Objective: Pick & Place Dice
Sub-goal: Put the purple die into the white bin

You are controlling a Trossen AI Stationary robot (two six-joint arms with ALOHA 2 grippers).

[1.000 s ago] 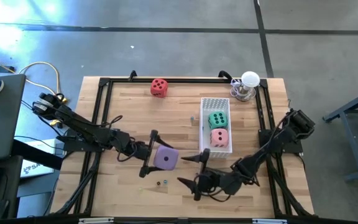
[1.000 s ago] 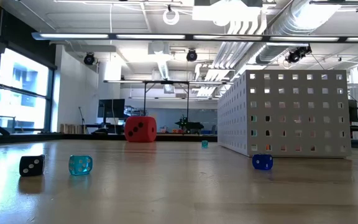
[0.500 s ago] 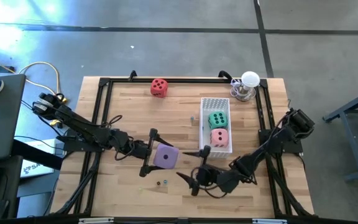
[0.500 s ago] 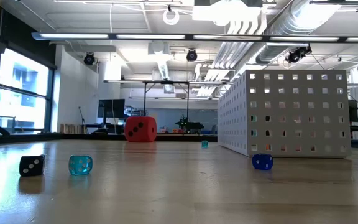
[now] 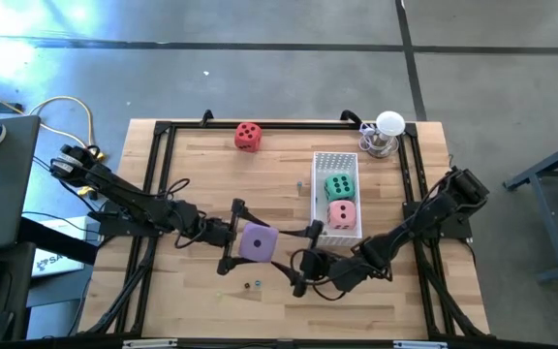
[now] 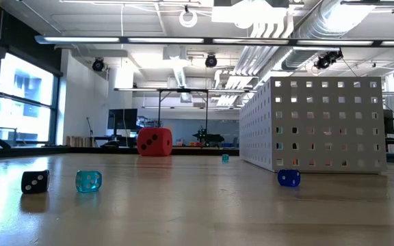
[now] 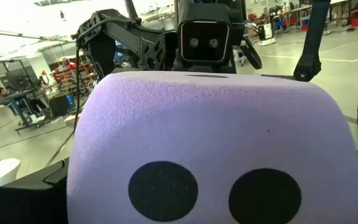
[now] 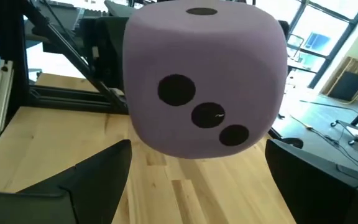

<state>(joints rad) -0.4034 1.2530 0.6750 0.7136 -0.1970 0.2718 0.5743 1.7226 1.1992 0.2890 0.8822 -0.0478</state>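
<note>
Above the near part of the wooden surface (image 5: 201,160), the left end effector (image 5: 232,237) grips a soft purple cube die (image 5: 258,243) with dark pips. The right end effector (image 5: 306,258), fingers spread wide, faces it closely. Farther back, green (image 5: 338,187) and pink (image 5: 341,214) dice sit in a white perforated box (image 5: 335,160); a red die (image 5: 248,136) lies near the far edge.

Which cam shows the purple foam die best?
Right wrist view: the purple foam die shows whole, three-pip face readable. Left wrist view crops it to one face; high view shows it small, from above; low view doesn't show it.
</note>
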